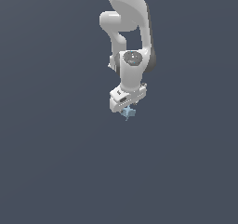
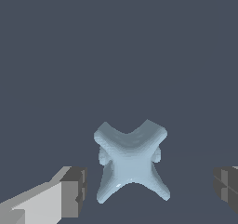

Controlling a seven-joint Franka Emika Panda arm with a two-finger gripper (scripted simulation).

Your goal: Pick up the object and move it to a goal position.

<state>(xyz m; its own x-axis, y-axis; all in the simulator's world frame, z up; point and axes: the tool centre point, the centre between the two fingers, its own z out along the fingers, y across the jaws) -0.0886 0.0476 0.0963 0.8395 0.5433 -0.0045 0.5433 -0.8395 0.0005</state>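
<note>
White Panda arm's gripper (image 1: 128, 110) hangs over plain dark grey surface (image 1: 56, 162). Small pale-blue, four-lobed blocky object (image 2: 131, 166) sits between grey finger pads (image 2: 74, 192), directly under white gripper head. Jaws spread wide, gaps on both sides, nothing gripped.

Background (image 1: 51, 162): a single flat field of dark slate blue-grey that fills the exterior view from edge to edge. No seam, horizon or corner separates floor from wall, so which of the two it is cannot be told. The surface carries no texture, pattern or marking. Lighting is even and diffuse; the tone is nearly uniform, with no distinct cast shadow. In the wrist view the same plain field (image 2: 119, 46) occupies the whole upper part of the picture.
</note>
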